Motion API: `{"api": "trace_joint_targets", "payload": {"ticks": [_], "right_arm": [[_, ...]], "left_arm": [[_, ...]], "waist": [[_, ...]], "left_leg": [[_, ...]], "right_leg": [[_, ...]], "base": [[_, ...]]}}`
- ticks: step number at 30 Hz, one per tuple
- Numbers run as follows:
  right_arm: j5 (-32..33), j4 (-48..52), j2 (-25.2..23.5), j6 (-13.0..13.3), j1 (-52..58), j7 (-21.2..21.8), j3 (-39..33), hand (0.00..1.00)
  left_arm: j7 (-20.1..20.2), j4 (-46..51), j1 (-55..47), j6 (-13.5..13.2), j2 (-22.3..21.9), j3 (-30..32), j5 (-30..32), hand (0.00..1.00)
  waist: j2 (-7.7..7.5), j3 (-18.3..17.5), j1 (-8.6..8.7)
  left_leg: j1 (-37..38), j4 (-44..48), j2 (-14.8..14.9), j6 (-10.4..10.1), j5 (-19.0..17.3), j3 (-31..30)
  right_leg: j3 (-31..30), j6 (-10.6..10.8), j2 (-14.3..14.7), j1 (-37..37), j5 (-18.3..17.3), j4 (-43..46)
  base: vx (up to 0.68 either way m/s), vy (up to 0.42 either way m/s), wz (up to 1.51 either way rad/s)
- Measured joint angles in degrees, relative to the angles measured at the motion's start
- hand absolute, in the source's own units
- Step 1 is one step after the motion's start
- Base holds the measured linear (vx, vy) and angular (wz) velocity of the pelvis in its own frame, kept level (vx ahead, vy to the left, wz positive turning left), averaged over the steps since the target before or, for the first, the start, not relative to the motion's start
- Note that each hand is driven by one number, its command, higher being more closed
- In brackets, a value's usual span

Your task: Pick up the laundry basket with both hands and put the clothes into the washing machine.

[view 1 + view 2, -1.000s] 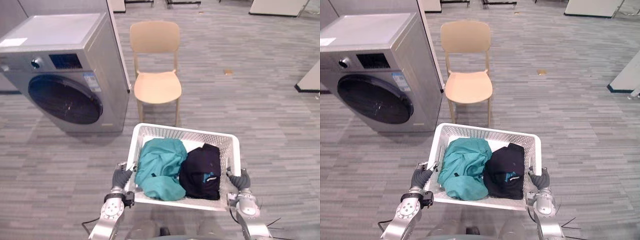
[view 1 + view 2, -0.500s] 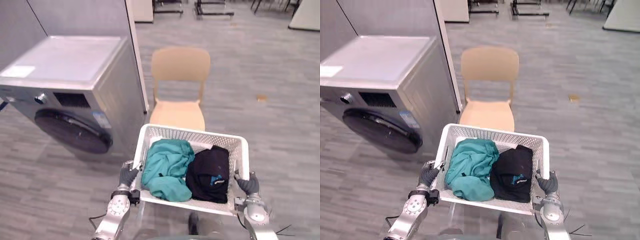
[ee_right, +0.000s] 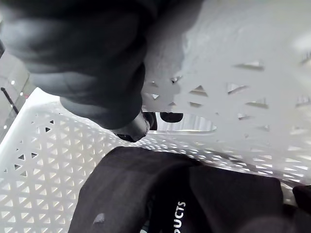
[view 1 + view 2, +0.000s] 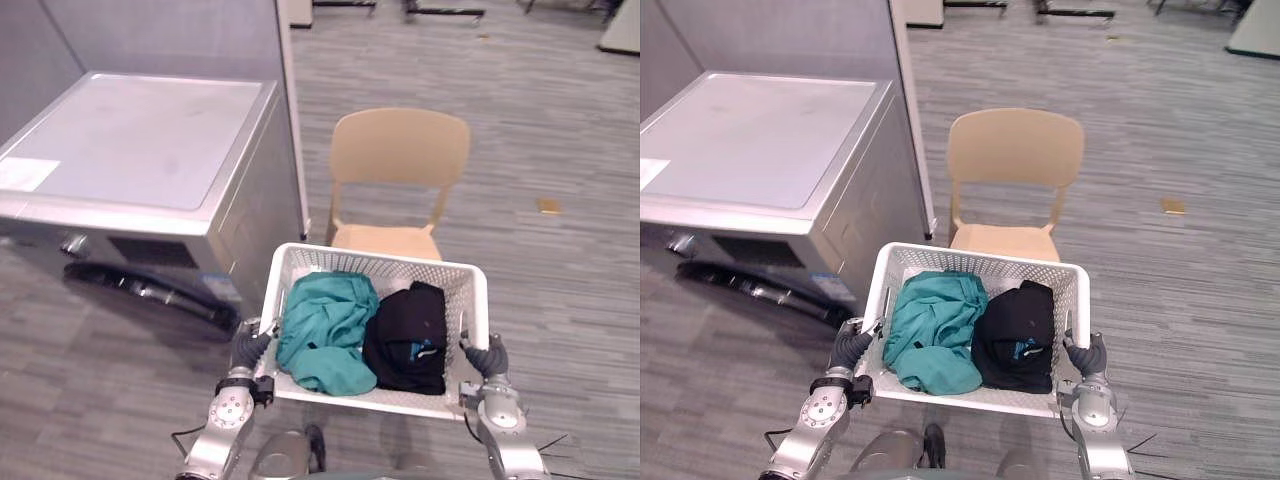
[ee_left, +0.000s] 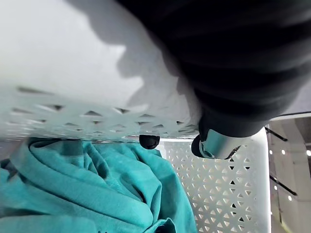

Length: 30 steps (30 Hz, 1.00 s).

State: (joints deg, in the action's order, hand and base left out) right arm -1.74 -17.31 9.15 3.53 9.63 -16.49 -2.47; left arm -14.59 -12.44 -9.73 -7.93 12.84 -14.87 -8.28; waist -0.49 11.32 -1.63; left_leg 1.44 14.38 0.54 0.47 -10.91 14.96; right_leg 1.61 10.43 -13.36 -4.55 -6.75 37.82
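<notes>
The laundry basket (image 4: 380,256) is gripped at its side rims by the curled left hand (image 4: 247,350) and right hand (image 4: 487,358); a teal garment (image 4: 325,330) and a black garment (image 4: 408,335) are carried inside, near the washing machine (image 4: 140,150).

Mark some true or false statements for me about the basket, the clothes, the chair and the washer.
1. The laundry basket holds a teal garment and a black garment. True.
2. The teal garment lies on the robot's right side of the basket. False: it lies on the left, the black one on the right.
3. The left hand and right hand each grip a side of the basket. True.
4. A garment hangs over the chair. False: the chair is bare.
5. The washing machine stands right of the chair. False: left.
</notes>
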Motion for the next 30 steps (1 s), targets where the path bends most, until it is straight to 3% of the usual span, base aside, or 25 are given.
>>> {"api": "trace_joint_targets", "payload": {"ticks": [1, 2, 4, 5, 6, 7, 10, 13, 16, 19, 21, 26, 30], "right_arm": [[0.0, -0.4, -0.1, 0.0, 0.0, 0.0, 0.3, 1.00], [0.0, -0.6, -0.4, 0.0, 0.2, 0.1, 0.4, 1.00], [0.0, -0.6, -0.5, 0.0, 0.4, 0.1, 0.4, 1.00], [0.0, -0.6, -0.5, 0.0, 0.6, 0.1, 0.4, 1.00], [0.0, -0.6, -0.8, 0.0, 1.2, 0.1, 0.5, 1.00], [0.0, -1.1, -0.2, 0.0, 0.7, 0.1, 0.5, 1.00], [0.0, -1.7, 0.6, 0.0, 0.5, 0.1, 0.6, 1.00], [0.1, -1.7, 0.7, 0.1, 0.5, 0.1, 0.4, 1.00], [0.7, -2.0, 0.7, 0.1, 0.8, 0.1, 0.3, 1.00], [1.5, -5.4, 0.2, 0.2, -1.0, 0.1, 0.3, 1.00], [2.3, -7.8, 0.5, 0.2, -4.2, -0.4, 0.3, 1.00], [3.4, -14.4, 2.3, 0.3, -21.0, -3.6, 0.5, 1.00], [5.6, -21.4, 2.4, 0.2, -35.5, -5.3, 0.6, 1.00]], "left_arm": [[0.0, 0.4, -0.4, 0.0, 0.2, 0.1, 0.0, 1.00], [0.0, 0.9, -0.5, 0.0, 0.6, 0.2, 0.0, 1.00], [0.1, 0.9, -0.4, 0.2, 0.6, 0.2, 0.0, 1.00], [0.2, 0.9, -0.4, 0.3, 0.6, 0.2, 0.0, 1.00], [0.2, 0.9, -0.6, 0.3, 0.7, 0.2, 0.1, 1.00], [0.2, 0.7, -0.6, 0.7, 0.0, 0.3, 0.1, 1.00], [0.5, 0.7, -0.6, 0.8, -0.7, 0.3, 0.6, 1.00], [0.7, 0.5, -0.2, 0.8, -0.9, 0.3, 0.6, 1.00], [0.7, -3.4, 1.5, 0.8, -0.9, -0.2, 0.5, 1.00], [0.7, -6.6, 4.3, 0.8, -0.9, -0.4, 0.5, 1.00], [0.5, -8.7, 8.1, 0.8, -0.6, -0.6, 0.5, 1.00], [-2.5, -15.4, 24.5, 0.7, 0.9, 0.2, -0.9, 1.00], [-4.6, -25.3, 38.8, 0.7, 2.3, 2.7, -3.0, 1.00]], "waist": [[-0.34, -0.1, 0.74], [-1.00, -0.4, 0.87], [-1.68, -0.8, 1.14], [-1.95, -1.0, 1.14], [-3.23, -1.8, 0.84], [-2.42, -1.9, 0.86], [0.28, -3.0, 0.89], [0.47, -3.2, 1.14], [0.44, -3.2, 1.04], [0.23, -2.9, 0.81], [0.15, -1.6, 0.67], [0.07, 9.1, 0.72], [-0.81, 13.3, 0.50]], "left_leg": [[0.7, -0.7, 0.0, 0.0, 0.0, 0.0], [1.5, -1.7, 0.0, -0.1, 0.0, 0.0], [1.4, -2.0, 0.0, -0.9, 0.1, 0.1], [1.4, -1.7, -0.1, -2.2, 0.2, 0.0], [1.2, -0.8, -1.3, -3.1, 0.1, -0.3], [1.3, -0.2, -1.0, -4.0, -0.5, -1.3], [0.4, -0.2, 1.6, -4.0, -0.5, -4.1], [0.4, -3.0, 2.8, -4.0, -0.4, -6.1], [0.3, -4.7, 3.1, -5.9, 1.5, -7.2], [-1.5, -4.9, 2.5, -5.9, 2.7, -8.2], [-4.7, -3.4, 2.2, -6.0, 3.2, -8.7], [-17.4, 5.8, 2.9, -5.8, 3.0, -9.4], [-26.3, 9.0, 4.5, -3.3, 2.1, -8.1]], "right_leg": [[0.1, -1.2, -0.4, -1.3, -1.0, 2.3], [1.7, -2.8, -0.6, -4.3, -4.3, 4.0], [3.3, -3.2, -0.2, -6.9, -6.4, -1.1], [3.2, -3.5, 0.4, -6.9, -6.1, -4.5], [3.0, -5.2, 0.8, -6.4, -1.1, -12.4], [3.4, -3.8, 1.1, -4.7, -2.1, -14.4], [4.9, -5.1, 3.9, -1.5, 0.2, -21.7], [6.5, -6.0, 6.3, -0.6, 2.0, -25.6], [8.0, -6.0, 6.6, 1.0, 4.1, -29.6], [9.1, -6.1, 6.5, 1.2, 6.2, -32.6], [9.4, -6.4, 6.2, -0.8, 7.5, -32.8], [9.3, -7.7, 5.9, -11.3, 8.9, -27.3], [8.0, -9.1, 7.3, -19.2, 11.9, -28.0]], "base": [[0.15, 0.021, -0.09], [0.19, 0.000, -0.03], [0.19, -0.041, 0.03], [0.16, -0.098, 0.05], [0.16, -0.147, 0.06], [0.17, -0.160, 0.04], [0.15, -0.132, 0.01], [0.08, -0.106, 0.08], [0.02, -0.043, 0.15], [-0.03, -0.004, 0.21], [-0.11, 0.022, 0.22], [-0.29, -0.006, 0.10], [-0.32, -0.009, -0.21]]}}
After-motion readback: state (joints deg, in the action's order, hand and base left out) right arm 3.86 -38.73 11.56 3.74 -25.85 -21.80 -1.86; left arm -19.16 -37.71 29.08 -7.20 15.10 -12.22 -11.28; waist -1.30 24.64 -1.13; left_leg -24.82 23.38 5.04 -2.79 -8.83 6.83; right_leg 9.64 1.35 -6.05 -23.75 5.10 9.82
